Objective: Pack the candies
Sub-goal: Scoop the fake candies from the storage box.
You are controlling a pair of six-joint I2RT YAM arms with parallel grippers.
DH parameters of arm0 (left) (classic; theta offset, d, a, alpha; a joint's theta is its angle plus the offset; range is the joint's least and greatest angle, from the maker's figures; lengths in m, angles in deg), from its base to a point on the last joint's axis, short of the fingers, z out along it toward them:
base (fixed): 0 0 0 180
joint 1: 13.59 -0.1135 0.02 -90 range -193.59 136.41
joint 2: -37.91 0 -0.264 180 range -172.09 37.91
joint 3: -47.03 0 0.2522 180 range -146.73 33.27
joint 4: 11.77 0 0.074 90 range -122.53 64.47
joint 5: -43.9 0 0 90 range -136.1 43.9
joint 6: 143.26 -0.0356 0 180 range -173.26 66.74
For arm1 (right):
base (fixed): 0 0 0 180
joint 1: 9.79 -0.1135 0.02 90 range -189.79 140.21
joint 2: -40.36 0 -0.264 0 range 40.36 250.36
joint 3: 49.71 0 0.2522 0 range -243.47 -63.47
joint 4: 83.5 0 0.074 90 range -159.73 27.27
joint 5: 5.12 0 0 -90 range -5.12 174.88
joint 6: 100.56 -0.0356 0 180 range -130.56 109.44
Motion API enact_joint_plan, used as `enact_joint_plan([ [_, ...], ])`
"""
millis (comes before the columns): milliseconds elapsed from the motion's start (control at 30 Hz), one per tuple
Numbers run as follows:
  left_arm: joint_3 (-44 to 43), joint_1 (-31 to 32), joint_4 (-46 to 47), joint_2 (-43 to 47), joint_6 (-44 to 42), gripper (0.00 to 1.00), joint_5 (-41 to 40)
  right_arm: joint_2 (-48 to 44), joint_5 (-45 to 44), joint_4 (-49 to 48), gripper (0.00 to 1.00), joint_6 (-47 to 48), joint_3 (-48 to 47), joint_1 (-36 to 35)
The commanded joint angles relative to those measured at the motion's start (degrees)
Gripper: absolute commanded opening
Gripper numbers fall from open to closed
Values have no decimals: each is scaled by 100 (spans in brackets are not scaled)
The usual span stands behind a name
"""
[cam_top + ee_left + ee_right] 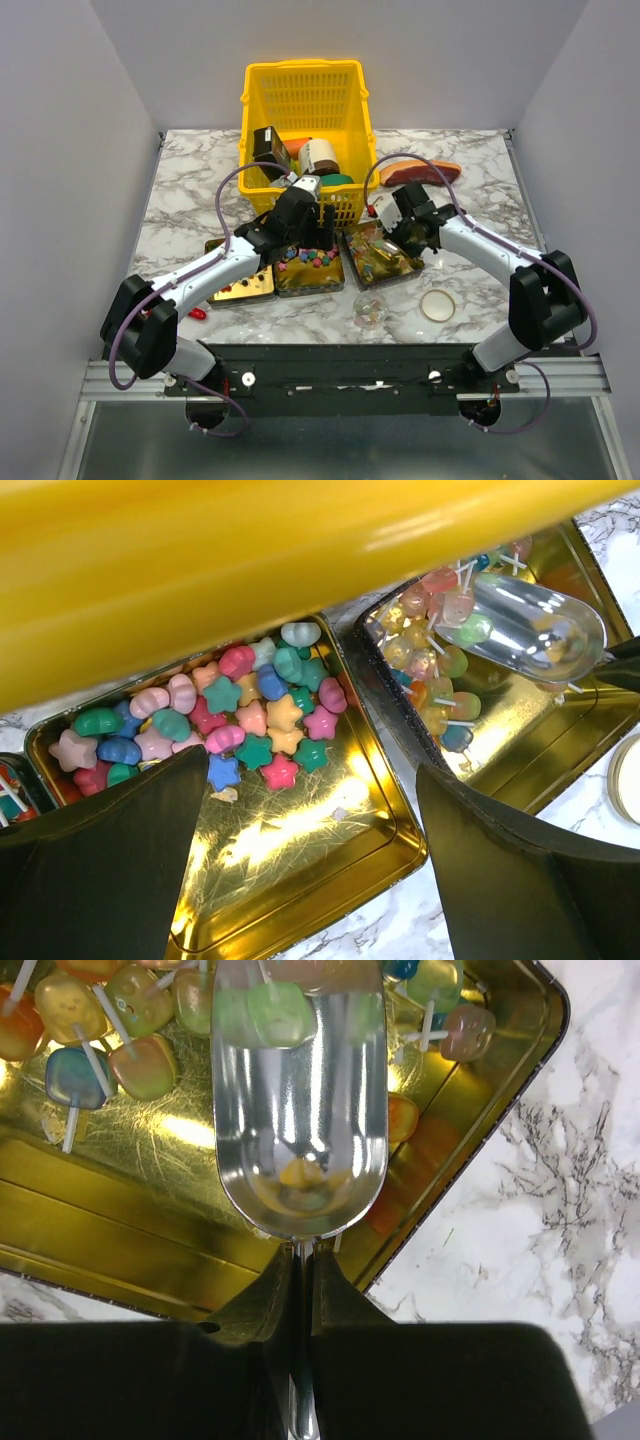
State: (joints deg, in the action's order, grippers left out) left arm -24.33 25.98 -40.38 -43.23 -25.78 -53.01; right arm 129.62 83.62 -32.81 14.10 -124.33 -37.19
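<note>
Container [370,308], clear and round, stands nearest the bases, its lid [438,304] just beside it on the marble table [200,190]. Beyond it lies the middle tin [300,870], with star and shell sweets [250,715] heaped at the far end and the near end bare. I judge them light, hard and glossy, likely to skid off flat pads, so scooping suits them better than pinching. Over this tin hangs the left gripper [310,780], jaws wide, holding nothing. Next over, the right tin [120,1220] holds lollipops [145,1065] with sticks crossing, so I expect them to tangle and drag neighbours. The right gripper [300,1260] is clamped on the thin handle of the metal scoop [300,1110], with a green lollipop at its mouth. Farthest is the yellow basket [305,100].
</note>
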Motion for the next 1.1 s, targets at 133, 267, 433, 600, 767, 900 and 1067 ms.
enact_joint_plan([
  [133,4,-37,-176,-42,117,99,-64,-118,-867,-801,1,697,531,-204],
  [267,-14,-46,-246,-112,187,99,-125,-303,-1183,-1038,1,1092,707,-327],
  [433,-32,-64,-422,-244,406,99,-108,-523,-1280,-1047,1,1409,795,-407],
  [600,-14,-64,-291,-578,618,97,313,-699,-1263,-994,1,1725,918,-486],
  [767,-216,-37,-255,-972,714,91,446,-655,-1228,-977,1,1849,1076,-635],
  [900,-296,-11,-475,-1175,811,80,446,-470,-1403,-924,1,1814,1111,-670],
  [1067,-172,42,-457,-1281,829,72,621,-347,-1799,-679,1,1629,997,-662],
])
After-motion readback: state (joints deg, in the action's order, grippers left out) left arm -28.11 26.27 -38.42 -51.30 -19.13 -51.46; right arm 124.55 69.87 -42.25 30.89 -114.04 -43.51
